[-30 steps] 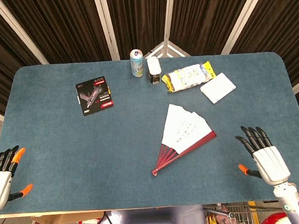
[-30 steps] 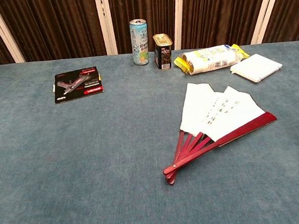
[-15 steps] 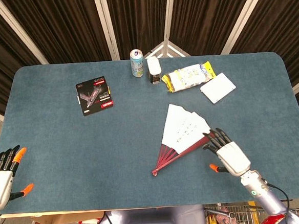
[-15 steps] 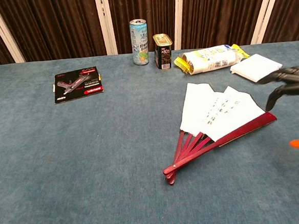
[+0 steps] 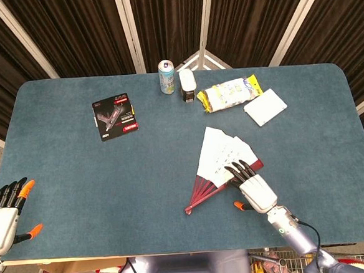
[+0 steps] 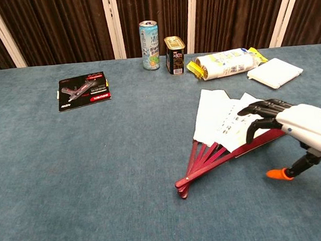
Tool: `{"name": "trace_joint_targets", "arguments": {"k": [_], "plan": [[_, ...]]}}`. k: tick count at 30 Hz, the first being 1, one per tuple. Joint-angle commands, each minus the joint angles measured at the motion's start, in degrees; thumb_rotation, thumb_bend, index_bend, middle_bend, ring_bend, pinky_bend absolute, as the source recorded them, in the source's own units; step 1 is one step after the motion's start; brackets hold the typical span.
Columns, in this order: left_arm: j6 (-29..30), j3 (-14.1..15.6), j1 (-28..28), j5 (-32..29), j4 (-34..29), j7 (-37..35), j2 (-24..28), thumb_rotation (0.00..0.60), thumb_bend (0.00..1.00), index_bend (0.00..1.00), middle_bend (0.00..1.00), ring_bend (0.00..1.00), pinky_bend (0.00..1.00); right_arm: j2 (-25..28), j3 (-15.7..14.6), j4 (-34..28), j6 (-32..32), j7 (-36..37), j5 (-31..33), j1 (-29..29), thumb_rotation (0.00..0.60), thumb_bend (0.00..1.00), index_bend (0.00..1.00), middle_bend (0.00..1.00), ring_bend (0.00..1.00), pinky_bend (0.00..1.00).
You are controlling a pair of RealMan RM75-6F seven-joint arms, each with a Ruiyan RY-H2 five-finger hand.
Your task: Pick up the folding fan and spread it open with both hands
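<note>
The folding fan (image 5: 218, 162) (image 6: 221, 122) lies partly spread on the blue table, white paper leaves toward the back, dark red ribs meeting at a pivot (image 5: 188, 210) near the front. My right hand (image 5: 251, 186) (image 6: 301, 126) hovers over the fan's right red guard stick, palm down, fingers apart and extended over the paper; it holds nothing. My left hand (image 5: 5, 211) rests at the table's front left edge, fingers spread, far from the fan; the chest view does not show it.
At the back stand a drink can (image 5: 166, 77) (image 6: 149, 38) and a smaller dark tin (image 5: 187, 84) (image 6: 174, 55). A yellow-white packet (image 5: 231, 94), a white flat box (image 5: 265, 106) and a black booklet (image 5: 114, 116) lie on the table (image 5: 78, 175).
My right hand has swept left from the table's right front side to over the fan's right edge. The left hand and the fan have stayed put.
</note>
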Motion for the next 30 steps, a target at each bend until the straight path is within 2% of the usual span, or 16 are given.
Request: {"name": "trace_joint_targets", "arguments": {"k": [1,17,30], "plan": [[-0.2,0.0,-0.1,-0.2,0.0,-0.1,0.0,0.6,0.0,0.0,0.0,0.0,0.0,-2.1,0.3,2.0,-0.4,0.6,1.0,0.6,0.6,0.18,0.43,0.14,0.02,0.0],[-0.9,-0.3,-0.4,-1.2,0.0,-0.4,0.0,0.6,0.0,0.0,0.0,0.0,0.0,-8.5,0.8,7.7,0.5,2.9,2.7,2.3,0.6,0.2,0.49,0.15,0.02,0.0],[-1.1,-0.4,-0.5,-1.6,-0.1,-0.5,0.0,0.6,0.0,0.0,0.0,0.0,0.0,-10.2,0.8,7.8,2.5,3.5,2.9,3.1,0.6,0.22,0.49,0.16,0.02,0.0]]}}
